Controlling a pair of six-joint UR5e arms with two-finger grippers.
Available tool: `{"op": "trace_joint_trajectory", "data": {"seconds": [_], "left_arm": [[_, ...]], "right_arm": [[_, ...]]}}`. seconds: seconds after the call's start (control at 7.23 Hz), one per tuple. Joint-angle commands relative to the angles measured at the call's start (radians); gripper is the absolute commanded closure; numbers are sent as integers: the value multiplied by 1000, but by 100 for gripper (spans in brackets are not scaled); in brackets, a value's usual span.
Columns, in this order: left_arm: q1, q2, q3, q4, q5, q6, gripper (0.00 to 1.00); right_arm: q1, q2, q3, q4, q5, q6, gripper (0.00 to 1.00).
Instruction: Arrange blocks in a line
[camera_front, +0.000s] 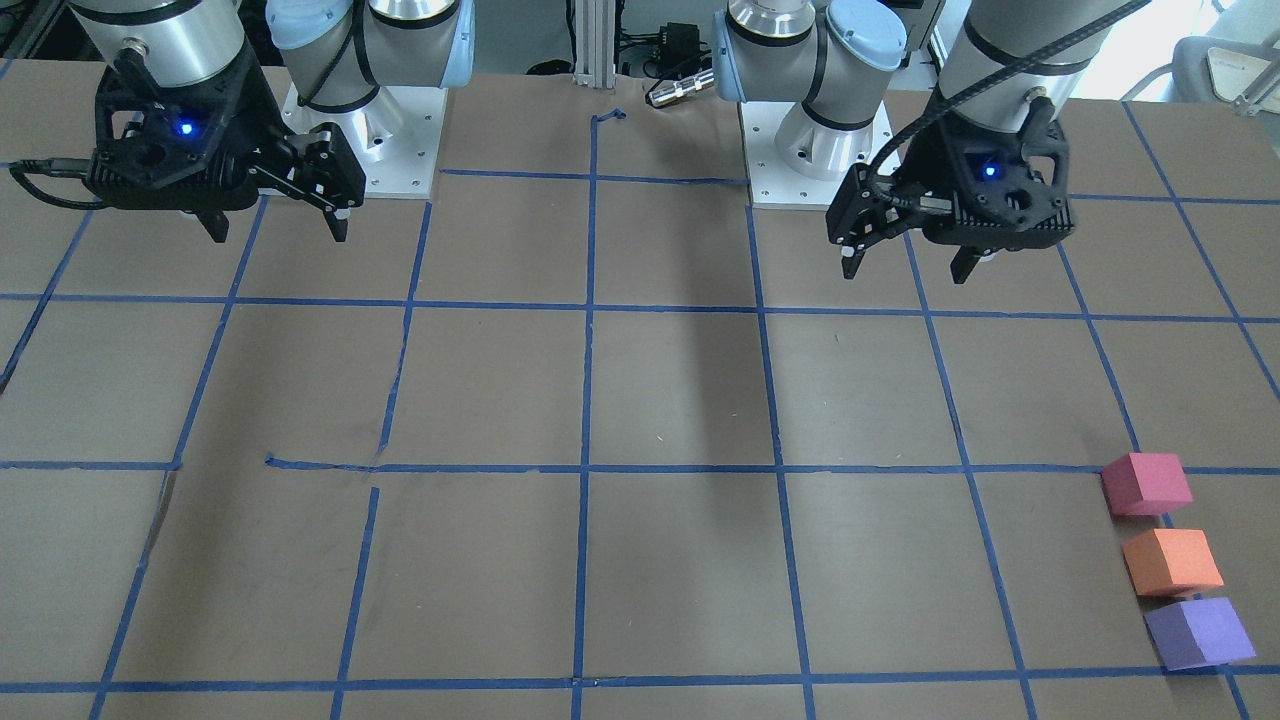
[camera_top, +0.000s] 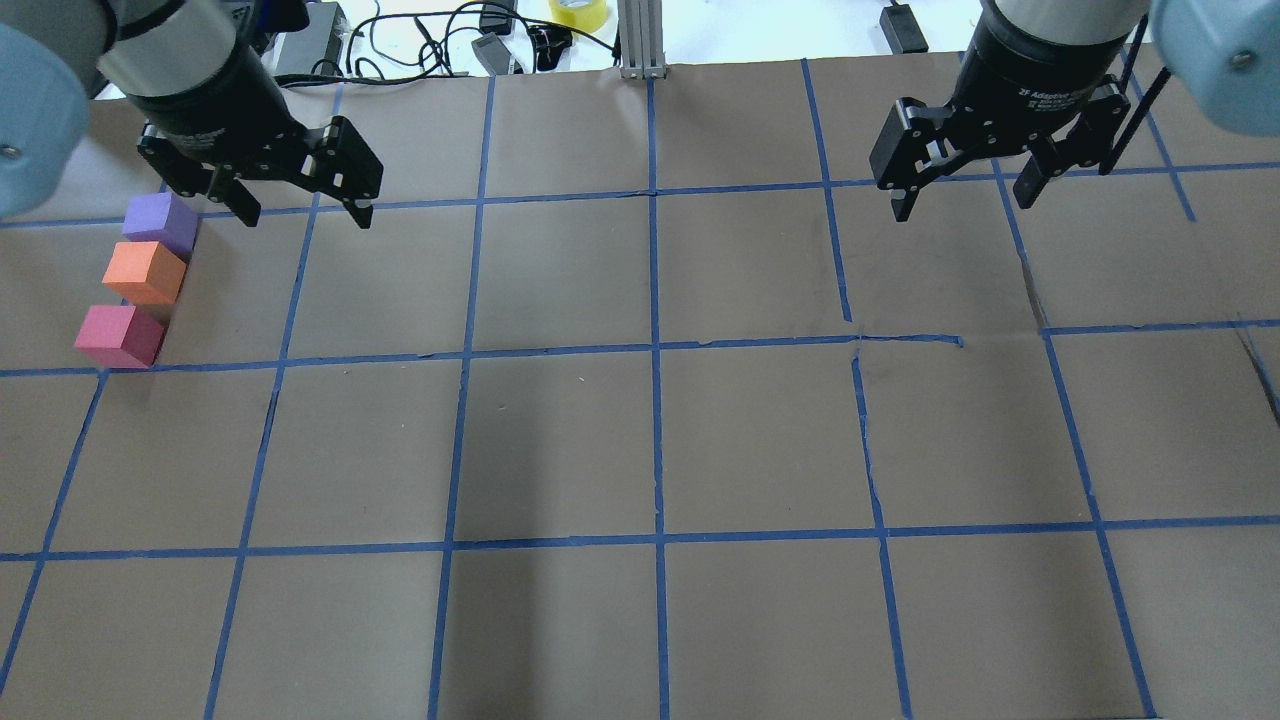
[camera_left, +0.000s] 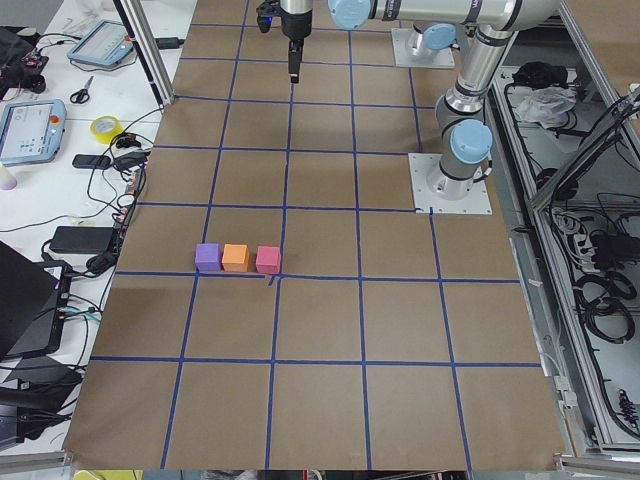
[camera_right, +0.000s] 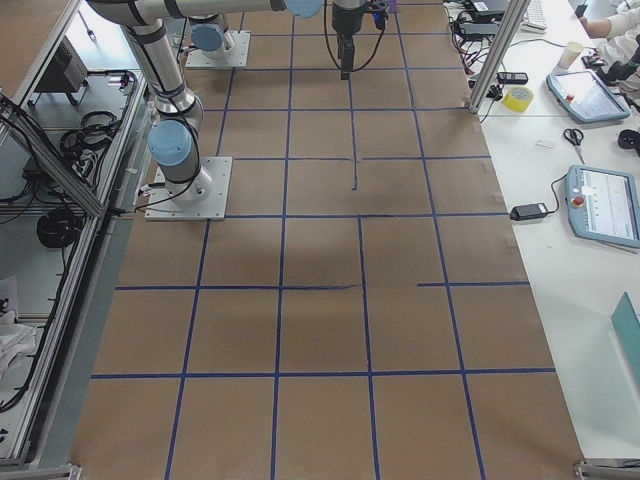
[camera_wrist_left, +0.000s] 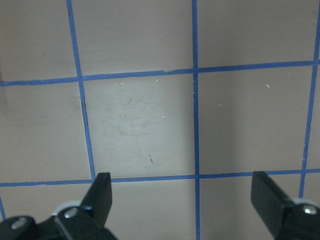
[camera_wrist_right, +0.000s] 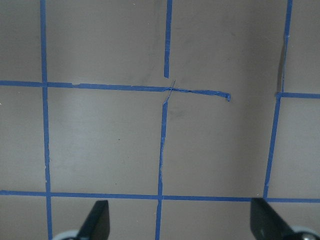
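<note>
The table (camera_top: 560, 440) was covered in brown paper crossed by a grid of blue tape lines (camera_top: 655, 400). The three blocks lay in a single row in the left half of the table, closer to the edge opposite the robot than to the robot's own edge. The row ran from the robot's side toward that opposite edge, just beside one of the tape lines. The reddish-pink block (camera_top: 118, 336) was nearest the robot, the orange block (camera_top: 145, 272) was in the middle and the purple block (camera_top: 160, 222) lay farthest out. They sat very close together, and whether their sides actually touched could not be told. All three rested flat on the paper, roughly squared to one another. The left gripper (camera_top: 305, 205) hung above the table, clear of the blocks, pointing down with its fingers spread wide and nothing between them. Its wrist camera showed only bare paper and tape between the two fingertips. The right gripper (camera_top: 962, 195) hung over the right half of the table, well apart from the blocks, likewise spread wide and empty, with only paper and tape under it.
</note>
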Motion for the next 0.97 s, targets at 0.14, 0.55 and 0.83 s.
{"op": "trace_joint_trajectory", "data": {"seconds": [0.14,0.55,0.83], "left_arm": [[-30,16,-13,15,-8,-32,0],[-5,24,-1,-22,-7,-113,0],[-4,27,11,-70,-16,-126,0]], "right_arm": [[-3,-2,-1,-2,0,0,0],[-15,-2,-1,-2,0,0,0],[-15,-2,-1,-2,0,0,0]]}}
